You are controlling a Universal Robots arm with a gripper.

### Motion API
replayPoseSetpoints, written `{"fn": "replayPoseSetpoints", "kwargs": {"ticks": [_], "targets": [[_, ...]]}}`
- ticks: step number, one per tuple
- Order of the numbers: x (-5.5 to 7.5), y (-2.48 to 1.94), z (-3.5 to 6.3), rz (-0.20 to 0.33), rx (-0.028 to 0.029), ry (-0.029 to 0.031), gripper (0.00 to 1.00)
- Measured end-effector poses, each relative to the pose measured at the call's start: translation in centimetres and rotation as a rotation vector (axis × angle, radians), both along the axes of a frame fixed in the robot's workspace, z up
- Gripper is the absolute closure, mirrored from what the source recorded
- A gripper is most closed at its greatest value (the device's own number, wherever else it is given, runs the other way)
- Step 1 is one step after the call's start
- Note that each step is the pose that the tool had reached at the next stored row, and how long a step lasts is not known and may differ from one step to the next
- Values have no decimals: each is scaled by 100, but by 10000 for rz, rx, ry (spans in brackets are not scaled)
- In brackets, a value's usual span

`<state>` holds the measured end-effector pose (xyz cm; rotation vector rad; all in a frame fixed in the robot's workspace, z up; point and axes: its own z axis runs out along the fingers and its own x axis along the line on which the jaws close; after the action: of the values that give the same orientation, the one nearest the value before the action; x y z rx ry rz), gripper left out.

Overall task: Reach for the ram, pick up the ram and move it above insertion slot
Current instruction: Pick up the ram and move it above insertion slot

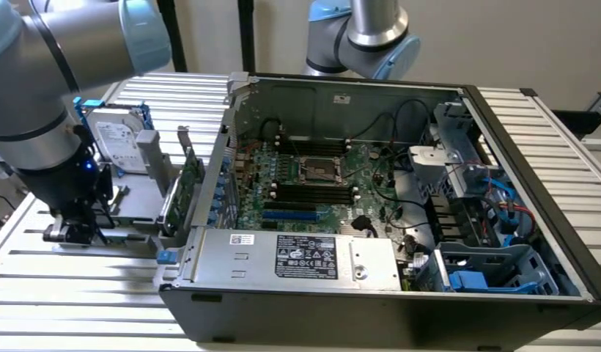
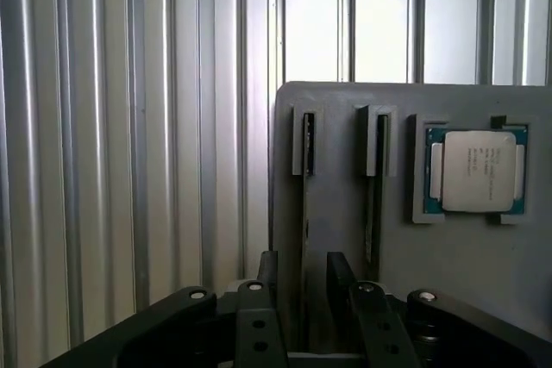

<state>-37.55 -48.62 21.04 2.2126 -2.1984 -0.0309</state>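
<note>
Grasp | black end effector [image 2: 302, 266] open, astride thin dark edge-on ram [image 2: 308, 144] in grey slotted holder [image 2: 341, 213] | best centred before closing.

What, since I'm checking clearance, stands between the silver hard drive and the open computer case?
In the exterior view, a green expansion card stands upright between the hard drive and the case.

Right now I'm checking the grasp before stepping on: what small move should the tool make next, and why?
Probably close the tool on the ram. Its fingers stand open on either side of the edge-on stick in the grey holder, with a gap on both sides, so nothing grips it yet.
</note>
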Motion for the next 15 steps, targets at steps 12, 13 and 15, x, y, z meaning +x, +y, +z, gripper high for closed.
{"fn": "replayPoseSetpoints", "kwargs": {"ticks": [12, 13, 15], "targets": [[0, 1, -67, 231, 335, 35, 64], [-1, 0, -71, 230, 342, 68, 64], [-4, 0, -79, 229, 357, 142, 64]]}}
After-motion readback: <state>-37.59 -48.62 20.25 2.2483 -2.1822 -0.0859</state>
